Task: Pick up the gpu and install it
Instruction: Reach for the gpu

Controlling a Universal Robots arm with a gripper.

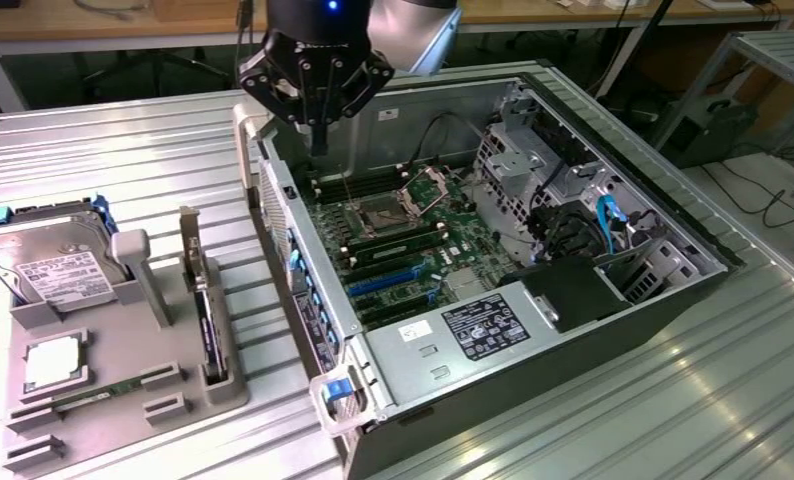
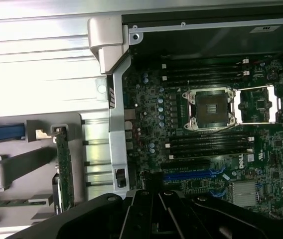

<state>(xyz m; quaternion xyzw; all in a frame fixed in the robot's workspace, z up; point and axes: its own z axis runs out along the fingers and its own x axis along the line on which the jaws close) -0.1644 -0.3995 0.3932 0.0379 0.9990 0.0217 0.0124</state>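
Exterior view: the end effector (image 1: 320,138) hangs over the far rim of the open case (image 1: 664,300), its fingers pressed together and holding nothing. Straight below it lies the motherboard (image 1: 411,240), and the socket (image 1: 377,215) is a little nearer the camera than the fingertips. The blue slots (image 1: 390,285) lie beyond the socket, farther from the end effector. The gpu (image 1: 208,310) is well apart from the end effector, down towards the exterior view's left. It stands on its long edge in a slot of the grey tray (image 1: 117,420), with its silver bracket (image 1: 190,250) at the end closer to the end effector. The hard drive (image 1: 57,265) stands farther out on the same tray, and the memory stick (image 1: 104,392) lies flat near the tray's front edge. Tray and case both rest on the ribbed metal worktop (image 1: 130,150).

Wrist view: the end effector (image 2: 154,186) shows as a dark, closed shape in front of the motherboard (image 2: 261,149), with a blue slot (image 2: 191,175) just beside its tip. The socket (image 2: 209,107) sits farther ahead, between rows of memory slots. The gpu (image 2: 64,169) is outside the case wall (image 2: 119,124), off to the side of the end effector and upright in the tray (image 2: 17,164), with nothing touching it.
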